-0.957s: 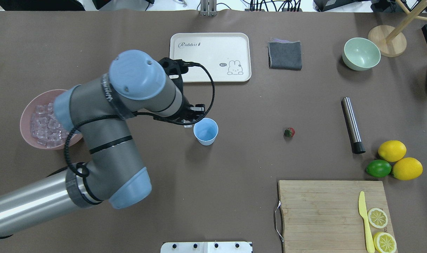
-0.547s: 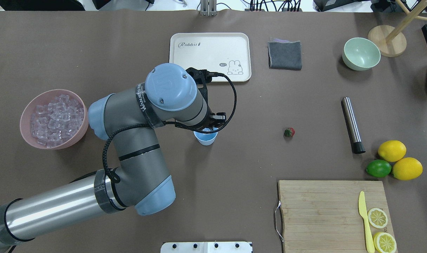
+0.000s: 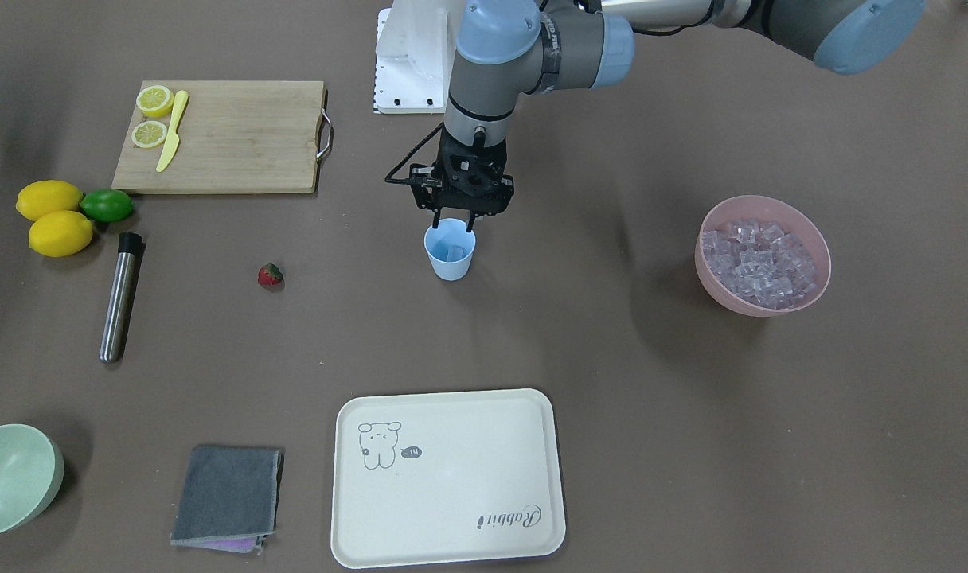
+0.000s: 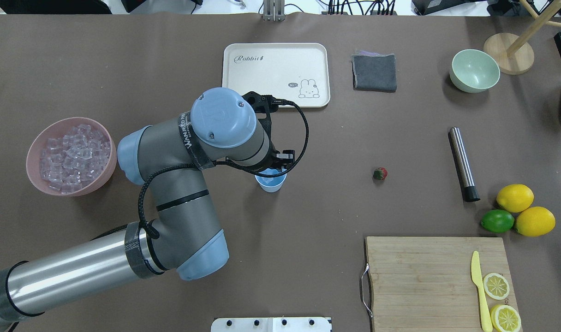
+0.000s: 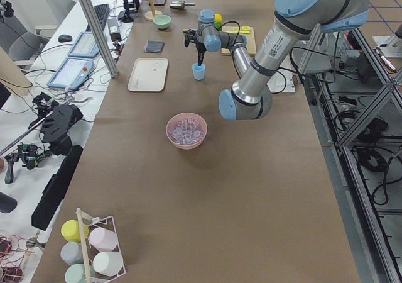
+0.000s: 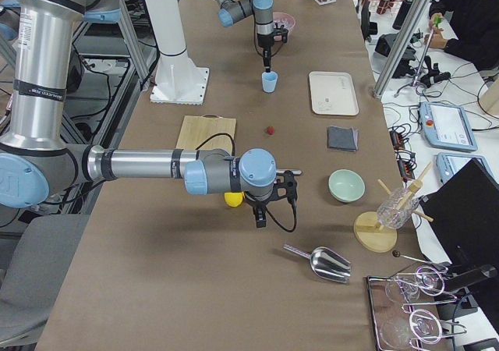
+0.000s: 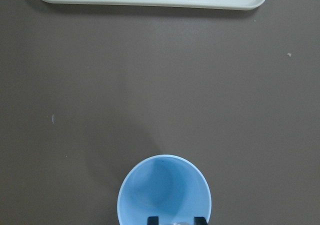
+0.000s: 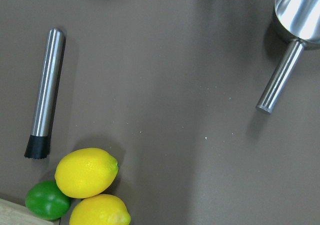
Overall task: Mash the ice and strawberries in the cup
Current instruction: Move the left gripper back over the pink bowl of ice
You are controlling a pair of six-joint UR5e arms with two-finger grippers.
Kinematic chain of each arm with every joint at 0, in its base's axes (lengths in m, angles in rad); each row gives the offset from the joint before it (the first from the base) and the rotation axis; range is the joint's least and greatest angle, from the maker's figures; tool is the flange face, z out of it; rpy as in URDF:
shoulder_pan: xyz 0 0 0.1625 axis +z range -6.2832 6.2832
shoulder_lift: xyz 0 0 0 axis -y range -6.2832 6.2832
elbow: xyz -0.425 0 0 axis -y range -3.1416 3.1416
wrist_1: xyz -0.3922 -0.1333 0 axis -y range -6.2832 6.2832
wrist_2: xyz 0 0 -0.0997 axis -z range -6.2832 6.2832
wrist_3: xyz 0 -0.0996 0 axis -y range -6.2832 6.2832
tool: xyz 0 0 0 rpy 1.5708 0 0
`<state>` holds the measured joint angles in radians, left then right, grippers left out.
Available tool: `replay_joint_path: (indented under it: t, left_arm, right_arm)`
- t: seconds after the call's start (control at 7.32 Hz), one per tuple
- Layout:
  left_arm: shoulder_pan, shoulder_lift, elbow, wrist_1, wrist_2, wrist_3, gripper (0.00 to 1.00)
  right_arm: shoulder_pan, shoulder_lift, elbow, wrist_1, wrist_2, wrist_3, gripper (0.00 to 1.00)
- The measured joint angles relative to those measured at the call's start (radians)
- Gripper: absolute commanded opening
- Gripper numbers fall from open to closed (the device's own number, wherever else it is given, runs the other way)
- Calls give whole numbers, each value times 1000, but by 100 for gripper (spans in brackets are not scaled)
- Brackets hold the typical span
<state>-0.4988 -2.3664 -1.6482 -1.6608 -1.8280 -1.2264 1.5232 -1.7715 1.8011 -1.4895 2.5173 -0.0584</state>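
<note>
The pale-blue cup (image 3: pixel 450 261) stands upright mid-table, partly covered by my left arm from overhead (image 4: pixel 272 185). My left gripper (image 3: pixel 454 228) points straight down into its mouth, opening to let go of one clear ice cube (image 3: pixel 451 240). In the left wrist view the two fingertips (image 7: pixel 152 220) sit just inside the cup's near rim (image 7: pixel 165 185) with a glassy bit between them. More ice (image 4: pixel 73 154) fills the pink bowl (image 4: pixel 31 159) at the left. The strawberry (image 4: pixel 379 173) lies alone to the cup's right. My right gripper (image 6: pixel 261 215) hangs near the lemons; it is empty, but I cannot tell whether it is open or closed.
A steel muddler (image 4: pixel 463 163), two lemons (image 4: pixel 515 197) and a lime (image 4: pixel 497 221) lie at the right. A cutting board (image 4: pixel 423 276) holds a yellow knife and lemon slices. Farther back are a cream tray (image 4: pixel 276 74), grey cloth (image 4: pixel 374 72), mint bowl (image 4: pixel 474 70) and steel scoop (image 8: pixel 295 15).
My left arm moved a little to the right, its gripper already at the cup. Over the last half second it has barely shifted.
</note>
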Motion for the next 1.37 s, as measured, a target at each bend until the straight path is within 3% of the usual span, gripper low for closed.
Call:
replay_joint_path:
  t: [0.41,0.96,1.23,1.37]
  left_arm:
    - [-30,52,-56,15,-5,6,97]
    - [-170,344,-314,163,-8,268,95]
    - [-257,533,-398,156,-11,442,91]
    - [-276,596,-394,116,-11,478,89]
  right_arm:
    - [-8,2,0,0,-1,0,100]
    - [-15,0,-2,0,-2,0,100]
    - [-17,-1,-7,0,-2,0,100]
    - [-18,-1,-7,0,-1,0,100]
